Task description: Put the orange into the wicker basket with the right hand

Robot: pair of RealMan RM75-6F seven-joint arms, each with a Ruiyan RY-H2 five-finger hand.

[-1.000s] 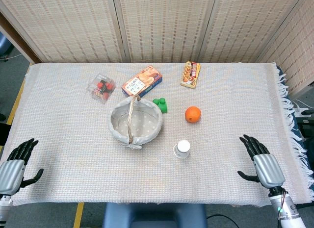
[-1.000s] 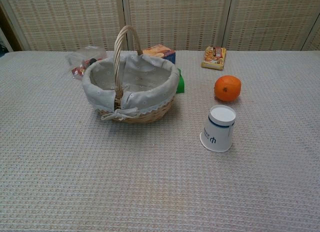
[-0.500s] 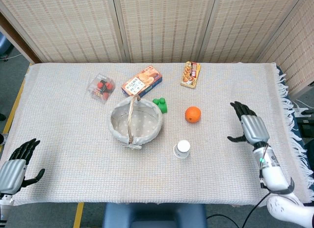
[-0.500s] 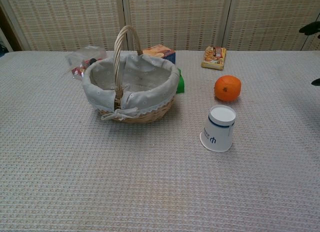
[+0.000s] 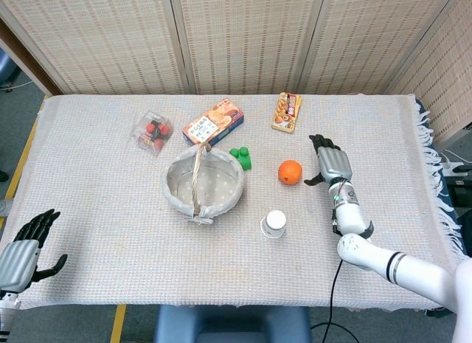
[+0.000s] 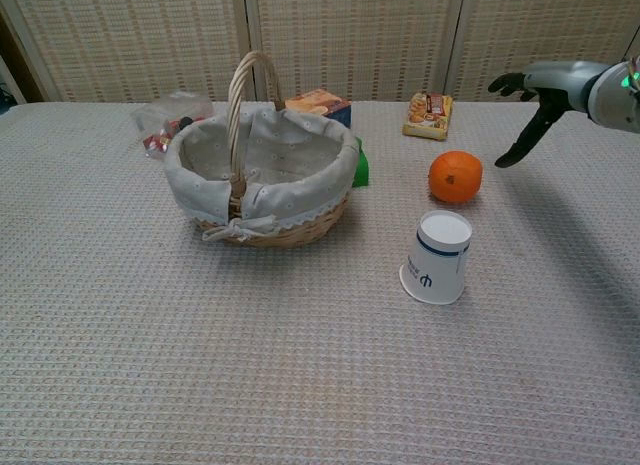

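Observation:
The orange (image 5: 290, 172) (image 6: 455, 176) lies on the cloth, right of the wicker basket (image 5: 203, 182) (image 6: 262, 170), which has a pale lining and an upright handle. My right hand (image 5: 330, 162) (image 6: 540, 97) hovers open just right of the orange, fingers spread, not touching it. At the near left table edge my left hand (image 5: 22, 251) stays open and holds nothing; the chest view does not show it.
An upturned white paper cup (image 5: 273, 224) (image 6: 438, 256) stands in front of the orange. A green block (image 5: 242, 157) sits between basket and orange. A biscuit box (image 5: 213, 121), a snack packet (image 5: 287, 111) and a clear box of strawberries (image 5: 152, 132) lie further back.
My right hand has left the near right table edge and swung inward and forward, ending close beside the orange. The left hand and all objects stayed put.

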